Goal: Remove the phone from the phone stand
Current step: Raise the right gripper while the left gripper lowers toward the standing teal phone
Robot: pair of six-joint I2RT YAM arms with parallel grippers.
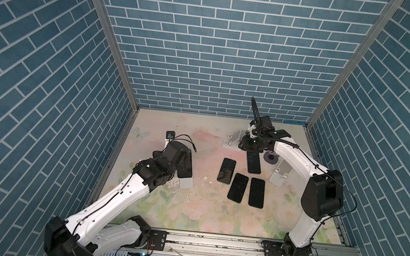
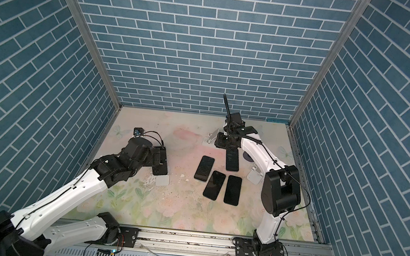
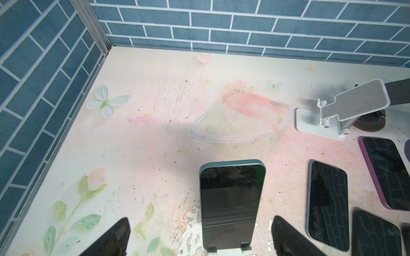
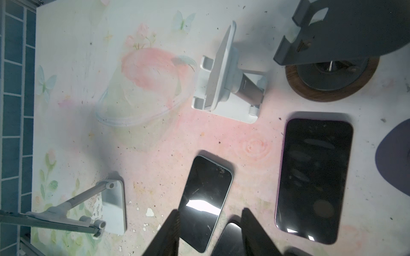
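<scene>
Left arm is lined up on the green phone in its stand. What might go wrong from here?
The left gripper has its jaws open above the green phone, high over the lips of the white stand. Closing too low may pinch or drag the stand. Four flat phones lie close by, and a careless set-down could land on one.

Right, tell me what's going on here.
The left gripper has its jaws wide open above the phone, which leans on a stand and is not gripped yet. The right gripper hangs with its jaws open and empty over the flat phones, four of them lying mid-table. Behind them is an empty stand.
</scene>
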